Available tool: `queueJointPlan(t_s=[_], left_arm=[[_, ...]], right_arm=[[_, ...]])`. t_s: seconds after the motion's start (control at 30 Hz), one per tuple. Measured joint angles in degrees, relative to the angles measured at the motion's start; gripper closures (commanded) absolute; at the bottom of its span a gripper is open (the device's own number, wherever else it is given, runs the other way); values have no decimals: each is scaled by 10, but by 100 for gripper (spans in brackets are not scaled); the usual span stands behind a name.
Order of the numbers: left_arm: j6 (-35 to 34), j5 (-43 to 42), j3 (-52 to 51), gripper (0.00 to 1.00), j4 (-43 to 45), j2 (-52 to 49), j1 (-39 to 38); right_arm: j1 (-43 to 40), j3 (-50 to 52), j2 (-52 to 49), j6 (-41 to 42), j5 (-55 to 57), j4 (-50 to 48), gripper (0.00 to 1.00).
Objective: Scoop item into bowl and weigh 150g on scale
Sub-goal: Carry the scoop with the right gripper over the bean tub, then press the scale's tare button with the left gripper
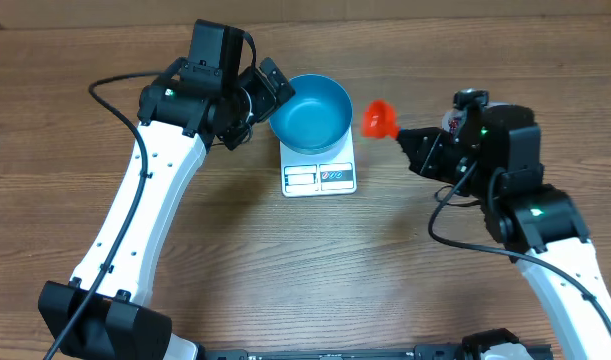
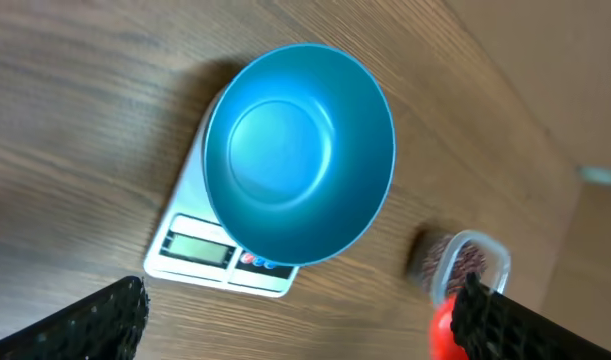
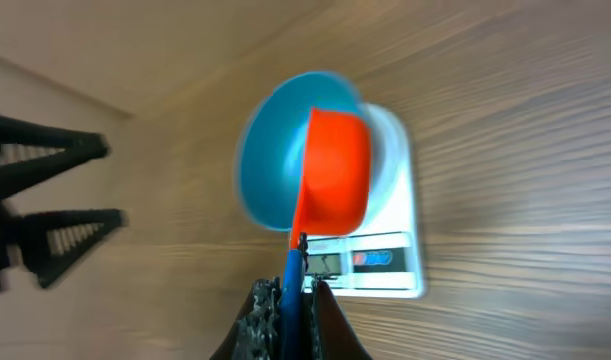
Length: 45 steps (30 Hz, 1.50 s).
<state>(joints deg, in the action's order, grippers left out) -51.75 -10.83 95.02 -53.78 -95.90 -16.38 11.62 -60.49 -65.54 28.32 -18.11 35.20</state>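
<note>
The blue bowl (image 1: 313, 110) (image 2: 300, 150) stands on the white scale (image 1: 319, 176) (image 2: 200, 250), and its inside is bare. My left gripper (image 1: 263, 92) (image 2: 305, 335) hangs open just left of the bowl with nothing between its fingers. To the right of the bowl my right gripper (image 1: 415, 143) (image 3: 290, 305) is shut on the blue handle (image 3: 292, 285) of a red scoop (image 1: 379, 118) (image 3: 335, 165). The scoop's cup points at the bowl (image 3: 270, 165), and what it holds is hidden. The dark beans (image 2: 463, 262) lie in a clear tub (image 2: 490, 255) beyond the scoop.
The wooden table runs out on all sides of the scale (image 3: 400, 255). In the right wrist view the left gripper's black fingers (image 3: 55, 235) show at the far left. In the overhead view the right arm (image 1: 530, 200) covers most of the tub.
</note>
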Motion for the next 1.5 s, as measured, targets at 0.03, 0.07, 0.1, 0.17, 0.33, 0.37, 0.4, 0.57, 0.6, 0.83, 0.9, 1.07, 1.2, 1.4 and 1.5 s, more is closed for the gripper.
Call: queueJointPlan(t_s=[0.03, 0.07, 0.1, 0.17, 0.33, 0.37, 0.4, 0.57, 0.6, 0.83, 0.9, 1.07, 1.2, 1.4, 1.5], left_arm=[[13, 1, 0, 0, 0, 0, 0], [25, 2, 0, 0, 0, 0, 0], [35, 4, 0, 0, 0, 0, 0], [51, 9, 0, 0, -3, 0, 0], [77, 31, 0, 0, -12, 0, 0], [80, 34, 0, 0, -15, 0, 0], [84, 38, 0, 0, -18, 0, 0], [103, 45, 0, 0, -30, 0, 0], [105, 45, 0, 0, -30, 0, 0], [177, 47, 0, 0, -54, 0, 0], [200, 46, 0, 16, -61, 0, 0], [251, 42, 0, 96, -64, 0, 0], [289, 40, 0, 96, -70, 0, -2], [371, 41, 0, 96, -78, 0, -35], [413, 51, 0, 96, -78, 0, -69]], right_arm=[[0, -10, 2, -14, 18, 17, 96], [0, -17, 3, -26, 34, 31, 96], [0, -22, 4, -39, 52, 44, 96], [0, -25, 5, -63, 85, 57, 96], [0, -25, 4, -151, 158, 64, 96], [0, -25, 4, -167, 169, 60, 96], [0, -25, 4, -181, 183, 55, 96], [0, -25, 4, -219, 227, 28, 96], [0, -25, 4, -222, 231, 28, 96], [0, -25, 4, -233, 249, 48, 96], [0, -25, 4, -234, 250, 56, 96], [0, -25, 4, -235, 252, 59, 96], [-1, -25, 4, -233, 253, 63, 96], [-27, -25, 4, -205, 262, 71, 96], [-41, -25, 4, -193, 263, 79, 96]])
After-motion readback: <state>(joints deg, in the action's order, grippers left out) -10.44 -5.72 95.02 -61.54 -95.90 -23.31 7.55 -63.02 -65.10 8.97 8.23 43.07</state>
